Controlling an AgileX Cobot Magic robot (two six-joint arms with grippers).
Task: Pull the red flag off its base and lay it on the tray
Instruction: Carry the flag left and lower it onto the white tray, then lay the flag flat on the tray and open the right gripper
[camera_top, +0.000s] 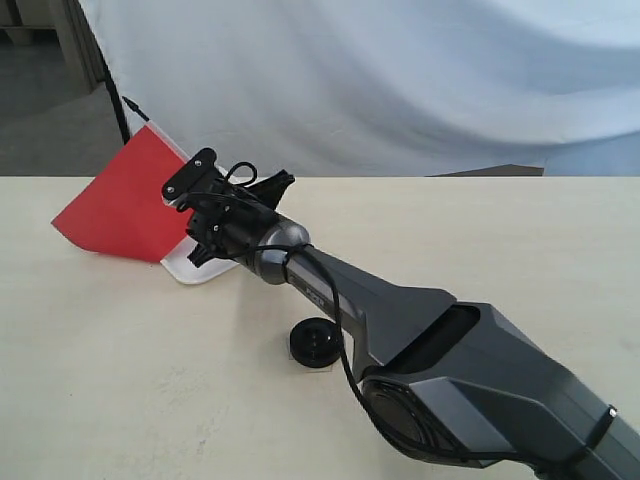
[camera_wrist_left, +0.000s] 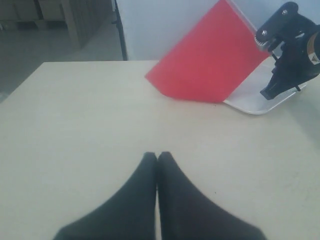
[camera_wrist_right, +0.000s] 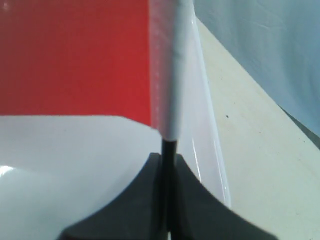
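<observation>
My right gripper (camera_top: 200, 245) reaches across to the left of the table and is shut on the thin black pole (camera_wrist_right: 169, 147) of the red flag (camera_top: 125, 205). The flag is off its base and tilts over the white tray (camera_top: 190, 268). In the right wrist view its red cloth (camera_wrist_right: 75, 60) and white hem strip (camera_wrist_right: 177, 65) hang above the tray (camera_wrist_right: 75, 165). The round black base (camera_top: 317, 342) stands alone on the table, beside the right arm. My left gripper (camera_wrist_left: 157, 156) is shut with nothing in it, well above bare table, short of the flag (camera_wrist_left: 210, 60) and tray (camera_wrist_left: 255, 100).
The right arm's dark body (camera_top: 470, 370) fills the lower right of the exterior view. A white cloth backdrop (camera_top: 400, 70) hangs behind the table's far edge. The left arm does not show in the exterior view.
</observation>
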